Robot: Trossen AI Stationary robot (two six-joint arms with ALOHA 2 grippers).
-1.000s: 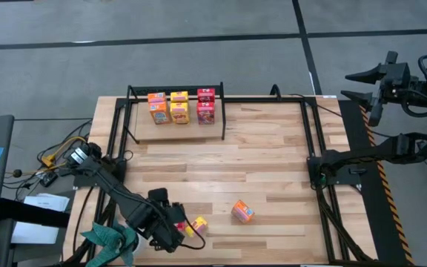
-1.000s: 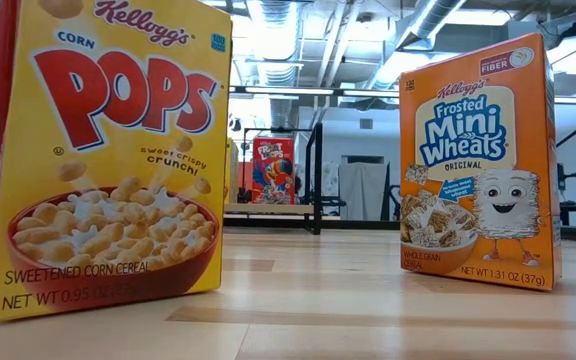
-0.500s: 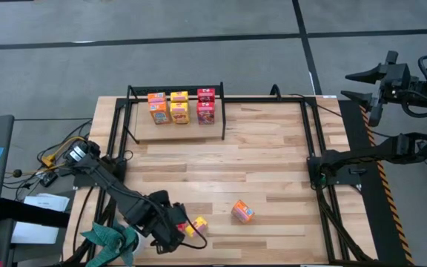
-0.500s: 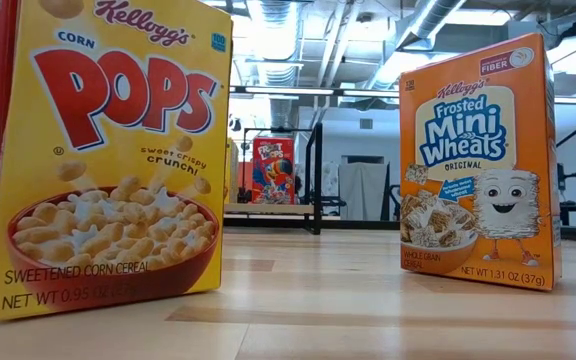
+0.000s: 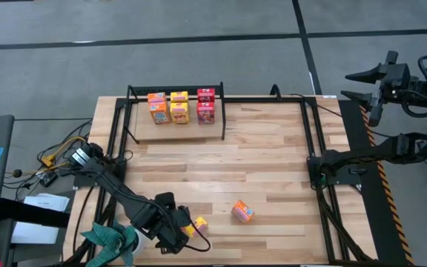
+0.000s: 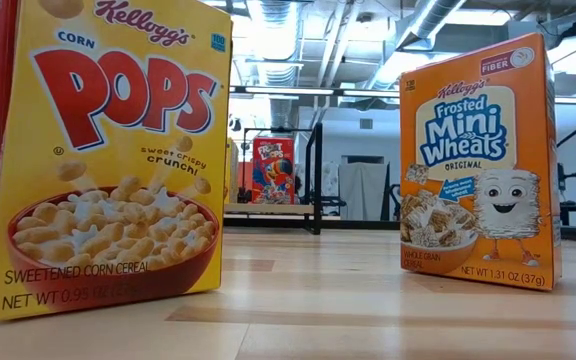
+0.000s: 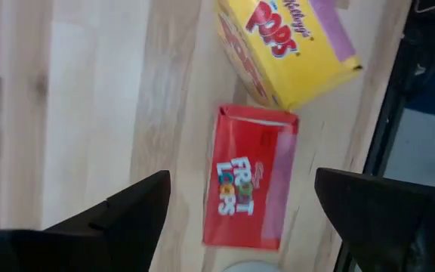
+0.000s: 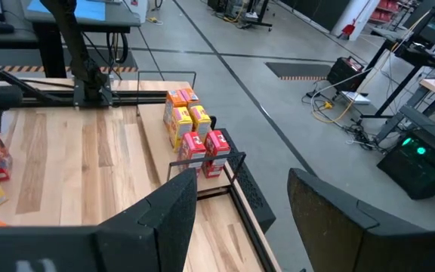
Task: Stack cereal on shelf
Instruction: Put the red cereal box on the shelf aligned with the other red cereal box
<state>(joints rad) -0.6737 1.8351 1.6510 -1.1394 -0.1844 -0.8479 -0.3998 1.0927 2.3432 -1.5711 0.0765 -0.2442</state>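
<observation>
The left gripper [image 5: 182,231] has moved a little toward the near edge of the table [image 5: 273,148] since 1 second ago, and its fingers have spread wider. Now they stand wide open with nothing held between them. In the left wrist view the 2 dark fingers [image 7: 119,215] sit on either side of a red Froot Loops box [image 7: 249,178], with gaps on both sides, so they are not touching it. A yellow Corn Pops box [image 7: 285,45] lies just past the red one, almost touching it. The boxes look the same as before.

From above, an orange box [image 5: 242,211] stands near those 2, a bit to the right. In the low view it shows as the Frosted Mini Wheats box, standing upright.

The shelf [image 5: 175,130] sits at the far left part of the table. On its board stand small cereal boxes in a row: orange [image 5: 158,108], yellow [image 5: 179,107] and red [image 5: 206,106] (each colour looks like 2 boxes, one behind the other).

The right gripper [image 5: 358,85] waits off the table's far right corner, up in the air. Its fingers are apart and hold nothing.

The table is light wood planks with black rails around it. The floor is grey with dark lines. Cables lie by the left side of the table.
</observation>
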